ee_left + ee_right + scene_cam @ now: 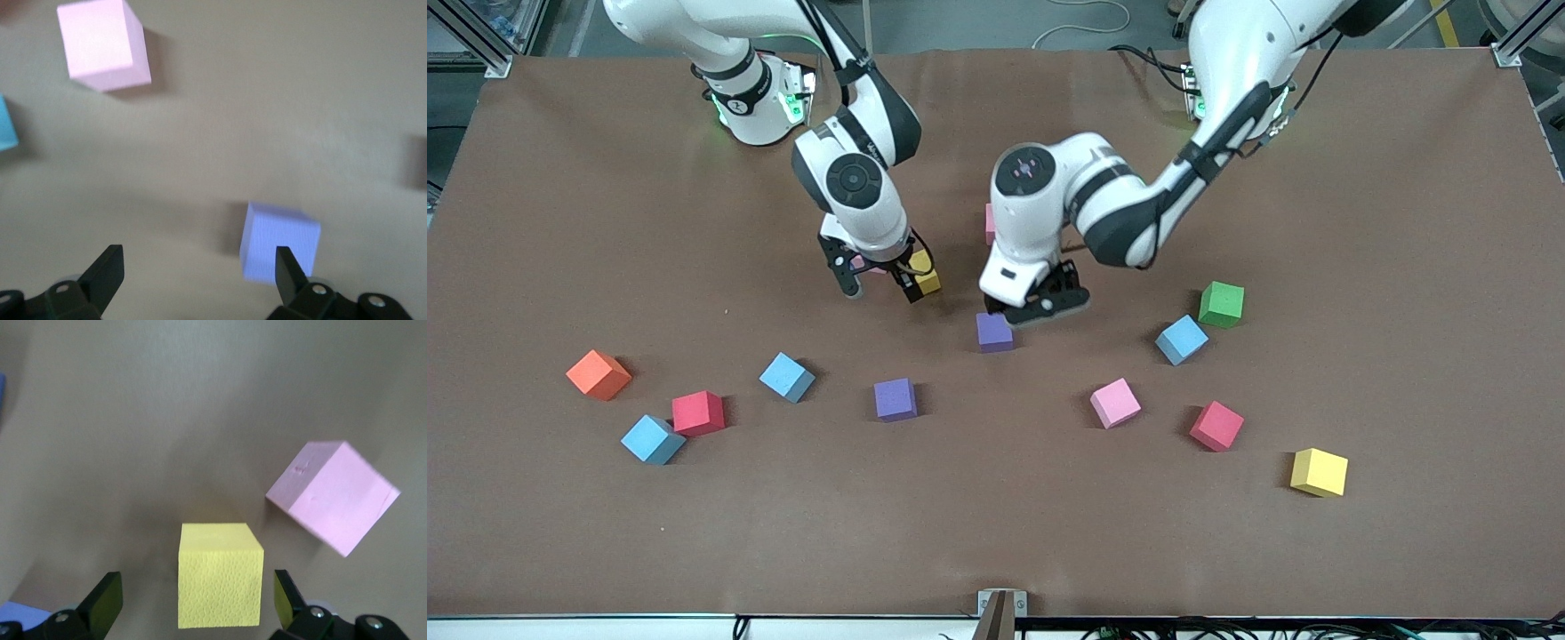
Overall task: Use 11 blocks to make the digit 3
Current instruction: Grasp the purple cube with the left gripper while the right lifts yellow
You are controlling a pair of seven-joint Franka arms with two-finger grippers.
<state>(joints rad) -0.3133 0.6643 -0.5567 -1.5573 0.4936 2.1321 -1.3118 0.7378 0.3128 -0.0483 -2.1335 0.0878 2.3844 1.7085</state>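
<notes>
Right gripper [193,597] spread wide over a yellow block [219,573], a pink one [331,495] beside it; left gripper [200,270] also released, well above a purple block [277,237]; remaining blocks scattered nearer the camera.

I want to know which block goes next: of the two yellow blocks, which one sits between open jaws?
The yellow block under the right gripper, mid-table, sits between its open jaws. The other yellow block lies untouched nearer the front camera, toward the left arm's end.
</notes>
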